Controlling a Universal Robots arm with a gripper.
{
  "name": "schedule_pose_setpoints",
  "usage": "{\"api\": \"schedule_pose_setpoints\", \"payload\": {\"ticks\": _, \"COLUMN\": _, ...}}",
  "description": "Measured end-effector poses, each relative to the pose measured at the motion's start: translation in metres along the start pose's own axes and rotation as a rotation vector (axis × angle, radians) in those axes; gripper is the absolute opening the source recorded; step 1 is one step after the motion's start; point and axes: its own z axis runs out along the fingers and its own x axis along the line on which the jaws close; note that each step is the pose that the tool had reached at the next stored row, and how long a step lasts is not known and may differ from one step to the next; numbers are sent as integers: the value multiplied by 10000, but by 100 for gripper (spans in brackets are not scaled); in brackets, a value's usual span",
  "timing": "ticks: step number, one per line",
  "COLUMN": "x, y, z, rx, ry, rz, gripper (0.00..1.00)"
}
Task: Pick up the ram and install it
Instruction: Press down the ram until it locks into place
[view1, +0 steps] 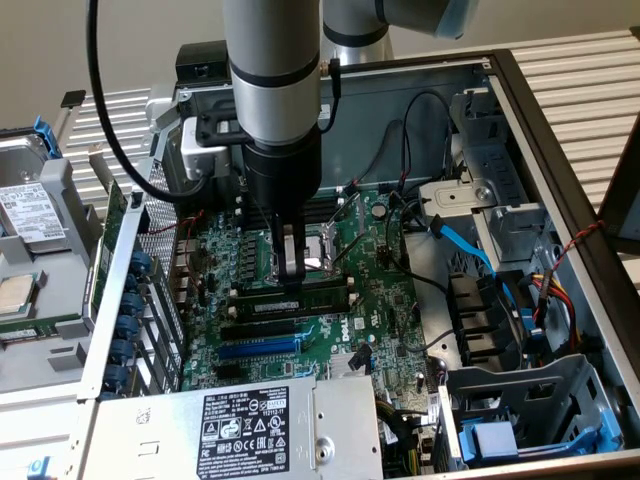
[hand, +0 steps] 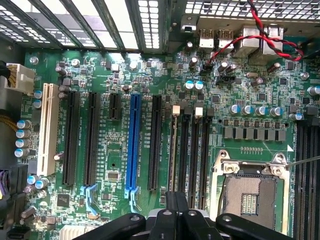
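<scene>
The robot arm reaches down into an open computer case, and its gripper hangs low over the green motherboard, just in front of the empty processor socket. The fingers are pressed together, narrow, with nothing visibly held between them; in the wrist view the gripper shows its two dark fingertips side by side and touching. The ram stands on edge in one of the memory slots, directly below the fingertips, a long dark stick running across the board toward the exterior view's right. In the wrist view the ram shows edge-on as a thin strip in the slot nearest the other card slots, with a pale latch at its far end, and the closed fingertips sit right over its near end; whether they actually touch it cannot be told. Beside it lie empty black memory slots, and further off the long blue slot and a white slot. A silver power supply with a black label sits at the front of the case, and blue cables run along the exterior view's right.
</scene>
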Motion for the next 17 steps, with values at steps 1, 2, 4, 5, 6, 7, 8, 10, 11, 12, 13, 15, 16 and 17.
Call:
{"api": "schedule_pose_setpoints", "payload": {"ticks": 1, "x": 1, "y": 1, "z": 1, "rx": 2, "ry": -13, "rz": -1, "gripper": 11}}
{"api": "schedule_pose_setpoints", "payload": {"ticks": 2, "x": 2, "y": 3, "z": 3, "rx": 3, "ry": -25, "rz": 0, "gripper": 11}}
{"api": "schedule_pose_setpoints", "payload": {"ticks": 4, "x": 4, "y": 5, "z": 5, "rx": 4, "ry": -49, "rz": -2, "gripper": 11}}
{"api": "schedule_pose_setpoints", "payload": {"ticks": 5, "x": 5, "y": 6, "z": 7, "rx": 3, "ry": -59, "rz": -1, "gripper": 11}}
{"api": "schedule_pose_setpoints", "payload": {"ticks": 6, "x": 6, "y": 6, "z": 8, "rx": 4, "ry": -67, "rz": -2, "gripper": 11}}
{"api": "schedule_pose_setpoints", "payload": {"ticks": 7, "x": 7, "y": 6, "z": 9, "rx": 3, "ry": -74, "rz": -2, "gripper": 11}}
{"api": "schedule_pose_setpoints", "payload": {"ticks": 8, "x": 8, "y": 6, "z": 11, "rx": 4, "ry": -83, "rz": -2, "gripper": 11}}
{"api": "schedule_pose_setpoints", "payload": {"ticks": 10, "x": 9, "y": 5, "z": 13, "rx": 8, "ry": -100, "rz": -2, "gripper": 11}}
{"api": "schedule_pose_setpoints", "payload": {"ticks": 11, "x": 11, "y": 5, "z": 14, "rx": 7, "ry": -105, "rz": -3, "gripper": 11}}
{"api": "schedule_pose_setpoints", "payload": {"ticks": 12, "x": 11, "y": 5, "z": 14, "rx": 6, "ry": -108, "rz": -3, "gripper": 11}}
{"api": "schedule_pose_setpoints", "payload": {"ticks": 13, "x": 12, "y": 5, "z": 13, "rx": 6, "ry": -111, "rz": -3, "gripper": 11}}
{"api": "schedule_pose_setpoints", "payload": {"ticks": 15, "x": 15, "y": 6, "z": 14, "rx": 5, "ry": -116, "rz": -3, "gripper": 11}}
{"api": "schedule_pose_setpoints", "payload": {"ticks": 16, "x": 16, "y": 6, "z": 15, "rx": 5, "ry": -117, "rz": -4, "gripper": 11}}
{"api": "schedule_pose_setpoints", "payload": {"ticks": 17, "x": 18, "y": 6, "z": 16, "rx": 6, "ry": -118, "rz": -4, "gripper": 11}}
